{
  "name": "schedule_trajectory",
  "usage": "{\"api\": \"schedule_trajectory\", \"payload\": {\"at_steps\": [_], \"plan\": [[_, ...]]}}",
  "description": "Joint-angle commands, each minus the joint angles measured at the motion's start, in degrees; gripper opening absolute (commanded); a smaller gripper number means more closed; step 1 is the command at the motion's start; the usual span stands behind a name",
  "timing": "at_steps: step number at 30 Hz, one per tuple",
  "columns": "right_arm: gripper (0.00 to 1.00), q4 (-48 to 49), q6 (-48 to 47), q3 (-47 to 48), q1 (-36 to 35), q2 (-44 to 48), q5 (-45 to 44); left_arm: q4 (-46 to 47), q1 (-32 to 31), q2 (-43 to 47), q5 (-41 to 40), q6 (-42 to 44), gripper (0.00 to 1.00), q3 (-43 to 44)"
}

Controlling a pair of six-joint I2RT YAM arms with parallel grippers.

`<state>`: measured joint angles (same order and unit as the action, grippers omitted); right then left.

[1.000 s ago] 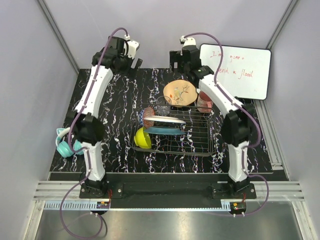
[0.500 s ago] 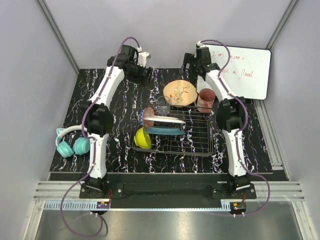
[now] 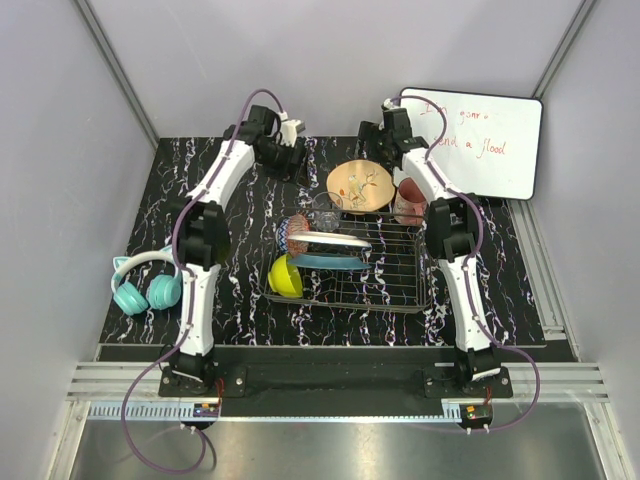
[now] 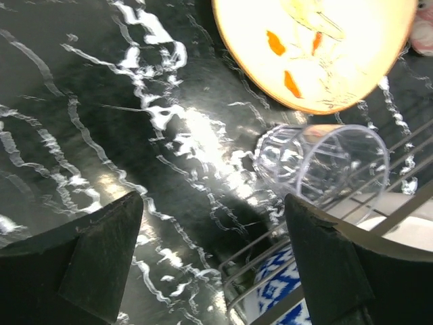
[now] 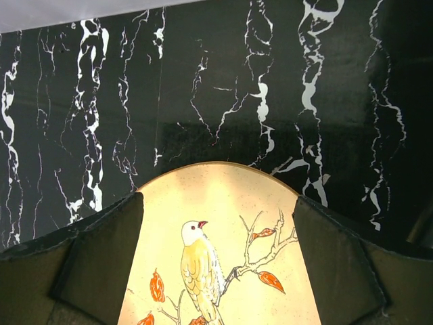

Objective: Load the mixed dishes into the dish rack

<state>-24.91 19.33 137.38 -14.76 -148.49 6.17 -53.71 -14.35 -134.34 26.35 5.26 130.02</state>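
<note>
The dish rack [image 3: 390, 280] sits with its long side running left to right. Inside it, the white red-speckled plate [image 3: 330, 240] and the teal plate [image 3: 325, 262] stand on edge and lean, their long axes along the rack's length. The small red-patterned bowl [image 3: 296, 235] is at the rack's left end. The yellow-green bowl [image 3: 284, 277] rests on edge near the rack's left side, inside it.

The orange plate [image 3: 360, 186] lies flat, face up, just beyond the rack's far side. The clear glass [image 4: 318, 162] is at the rack's far-left corner with its mouth up; whether it leans on the wires I cannot tell. The reddish-brown cup [image 3: 408, 203] stands mouth up off the rack's far-right corner, partly hidden by the right arm.

The left gripper [image 4: 213, 200] hangs beyond the far-left corner, jaws spread wide and empty. The right gripper [image 5: 218, 200] hovers over the orange plate's far rim, equally wide and empty.

A second ago both arms were folded back higher. They now reach down toward the rack's far side, uncovering the teal headphones [image 3: 145, 288] well left of the rack. No dish has moved.
</note>
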Motion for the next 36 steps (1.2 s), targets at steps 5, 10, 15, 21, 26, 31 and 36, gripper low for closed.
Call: {"api": "schedule_trajectory", "payload": {"at_steps": [5,10,15,21,26,31,36], "plan": [[1.0,1.79,-1.05,3.24,-0.26,-0.93,-0.11,1.07,-0.5,12.96,11.35,-1.05,0.84,-13.53],[1.0,1.27,-1.4,0.79,-1.14,0.04,-0.2,-1.74,-2.35,18.41,11.01,3.35,0.82,-20.14],[1.0,0.82,-3.95,-4.65,-2.46,4.68,-2.39,-5.08,-4.19,20.78,10.92,5.47,0.78,-22.43],[1.0,3.19,-11.24,-12.91,-5.54,15.49,-10.3,-5.26,-5.34,22.81,8.37,6.61,0.77,-26.83],[1.0,7.67,-14.31,-23.01,-7.82,27.33,-13.9,-5.26,-5.34,21.93,5.65,6.78,0.74,-27.01],[1.0,10.58,-14.85,-39.01,-10.55,36.06,-15.4,-4.73,-5.34,22.19,3.8,7.22,0.72,-28.41],[1.0,11.19,-14.24,-47.81,-11.78,38.8,-15.58,-4.56,-5.34,22.98,4.59,6.44,0.7,-25.97]]}}
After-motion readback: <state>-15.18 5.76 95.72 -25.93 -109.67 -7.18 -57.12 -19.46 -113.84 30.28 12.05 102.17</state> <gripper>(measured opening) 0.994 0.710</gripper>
